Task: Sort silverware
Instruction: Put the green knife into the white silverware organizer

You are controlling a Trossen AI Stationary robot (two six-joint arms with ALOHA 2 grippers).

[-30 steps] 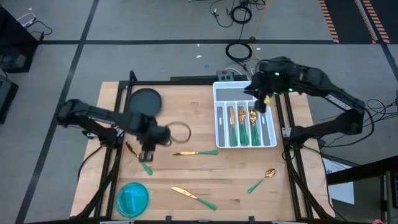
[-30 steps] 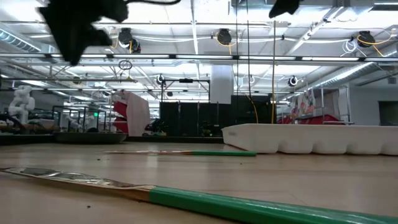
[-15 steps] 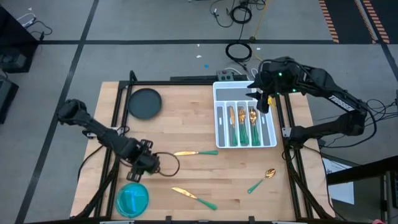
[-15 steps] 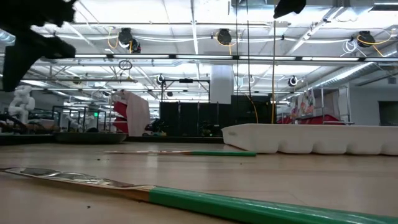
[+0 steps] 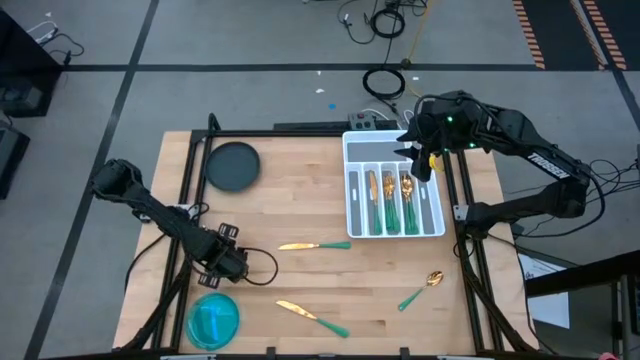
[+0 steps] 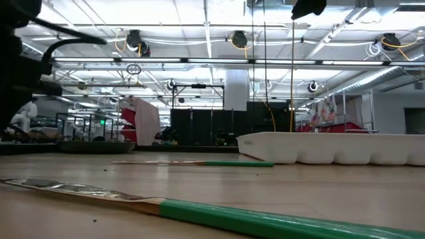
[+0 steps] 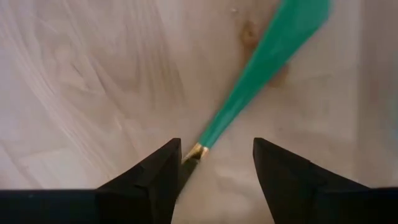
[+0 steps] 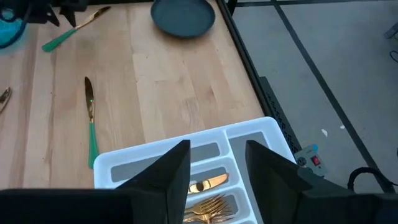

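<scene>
While the left arm reaches low over the front-left of the desk (image 5: pixel 300 285), its left end effector (image 5: pixel 232 262) sits just above the wood with fingers (image 7: pixel 155 180) about half open, straddling a green handle (image 7: pixel 261 68) whose gold neck shows between them; nothing gripped. Which utensil this is can't be told, head hidden. Right arm is raised over the far end of the white tray (image 5: pixel 432 222), right end effector (image 5: pixel 424 165) partly open and empty, pointing down at the tray's slots. Silverware: gold heads, green handles. Several pieces lie in the tray slots (image 5: pixel 392 200), spoon and fork heads probably. Loose on the desk: a knife (image 5: pixel 313 245) mid-desk, another knife (image 5: pixel 312 316) at the front edge, a spoon (image 5: pixel 422 288) front-right. Dark plate (image 5: pixel 233 165) far-left, blue bowl (image 5: pixel 214 319) front-left
</scene>
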